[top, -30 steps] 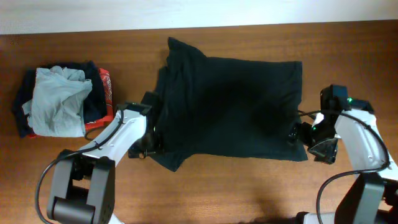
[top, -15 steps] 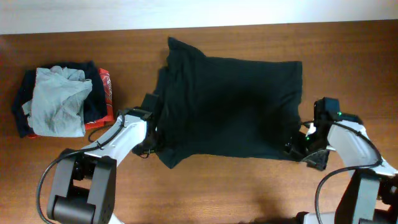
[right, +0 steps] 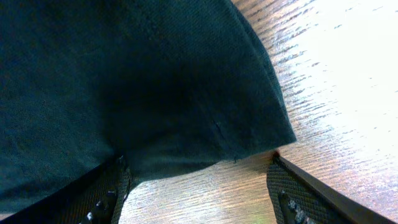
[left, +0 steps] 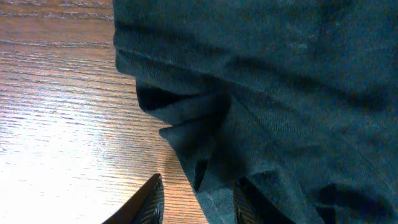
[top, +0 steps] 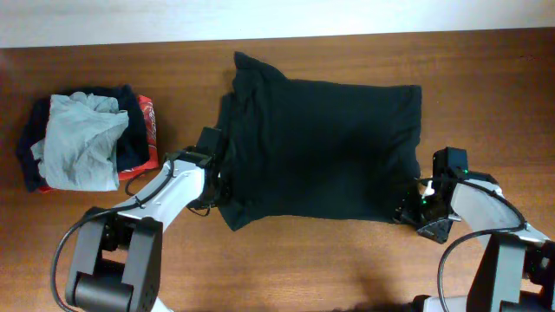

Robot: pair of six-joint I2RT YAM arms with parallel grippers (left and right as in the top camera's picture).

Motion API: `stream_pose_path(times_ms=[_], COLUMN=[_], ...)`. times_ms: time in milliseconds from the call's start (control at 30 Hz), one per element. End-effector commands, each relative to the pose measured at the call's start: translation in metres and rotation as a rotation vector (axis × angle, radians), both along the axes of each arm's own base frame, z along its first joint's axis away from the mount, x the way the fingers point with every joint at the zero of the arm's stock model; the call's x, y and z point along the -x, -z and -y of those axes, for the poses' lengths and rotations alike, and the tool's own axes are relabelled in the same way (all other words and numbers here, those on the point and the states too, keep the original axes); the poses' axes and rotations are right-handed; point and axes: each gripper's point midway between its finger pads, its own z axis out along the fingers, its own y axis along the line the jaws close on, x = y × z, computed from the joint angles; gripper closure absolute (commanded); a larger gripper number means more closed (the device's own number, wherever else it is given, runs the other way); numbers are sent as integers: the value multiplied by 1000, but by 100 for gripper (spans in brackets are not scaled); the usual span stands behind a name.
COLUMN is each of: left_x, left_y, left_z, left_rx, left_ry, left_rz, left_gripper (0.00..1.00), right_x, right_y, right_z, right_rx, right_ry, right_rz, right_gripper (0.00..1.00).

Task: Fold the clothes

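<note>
The black T-shirt [top: 321, 147] lies spread out in the middle of the table. My left gripper [top: 212, 195] is at its lower left edge. In the left wrist view it [left: 198, 208] is open, with a bunched fold of the shirt [left: 261, 93] between the fingers. My right gripper [top: 408, 211] is at the shirt's lower right corner. In the right wrist view it [right: 199, 199] is open wide, and the shirt's corner hem [right: 155, 93] lies just ahead of the fingertips, with bare wood between them.
A pile of other clothes sits at the far left: a light grey garment [top: 82, 139] on top of navy and red-orange ones [top: 146, 130]. Wooden table [top: 486, 78] surrounds the shirt. A white wall edge runs along the back.
My right gripper has moved left and toward the front edge, up to the shirt's lower right corner. My left gripper has edged slightly right against the shirt's lower left edge.
</note>
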Motion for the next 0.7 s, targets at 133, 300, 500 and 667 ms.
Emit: stream_pose_path(times_ms=[133, 300, 500, 667], left_x=[1, 0, 0, -8], left_y=[-1, -1, -1, -2], left_z=[0, 0, -1, 1], left_rx=[0, 2, -3, 2], left_ry=[9, 8, 8, 26], left_rz=[3, 7, 10, 40], left_gripper=[68, 96, 99, 20], right_x=[-4, -4, -4, -8], right_y=[1, 1, 1, 1], right_z=[0, -1, -1, 0], right_rx=[3, -1, -4, -1], right_ry=[4, 4, 3, -4], right_rz=[26, 25, 27, 43], right_gripper=[25, 31, 24, 14])
